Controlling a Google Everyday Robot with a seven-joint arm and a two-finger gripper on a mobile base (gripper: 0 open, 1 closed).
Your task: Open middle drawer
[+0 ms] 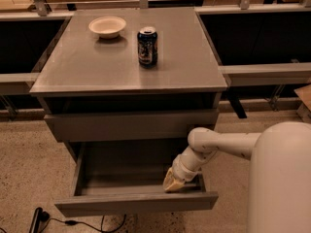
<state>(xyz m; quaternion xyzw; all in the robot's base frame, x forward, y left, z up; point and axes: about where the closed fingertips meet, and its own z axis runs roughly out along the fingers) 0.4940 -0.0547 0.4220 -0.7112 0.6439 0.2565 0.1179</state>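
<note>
Task item: the middle drawer (pixel 136 204) stands pulled well out from the cabinet, below the top drawer front (pixel 129 125), which sits flush and closed. Its plain front panel faces the camera and its shallow grey box lies exposed, with nothing visible inside.
Gripper: the gripper (pixel 174 181) is down inside the drawer box at the right end, just behind the front panel and close to the right wall.
Grip state: cannot tell from this view whether it is released or clenched on the panel edge.
Arm: the white arm (pixel 228 143) reaches in from the right, from the robot body (pixel 284 178), and bends down into the drawer.
Progress: in my judgement the opening is largely done. Most of the box appears clear of the cabinet.
Remaining: at most a short further pull, then letting go and lifting clear of the box. Whether the drawer is at its stop cannot be seen.
Bench: the grey bench (pixel 87 67) top carries a pale bowl (pixel 107 26) toward the back and a dark drink can (pixel 147 46) upright beside it, apart from each other and well clear of the edges.
Lowest drawer: hidden beneath the open one.
Room: speckled floor (pixel 29 149), with a dark cable (pixel 73 223) trailing at lower left. Dark recesses flank the cabinet.
</note>
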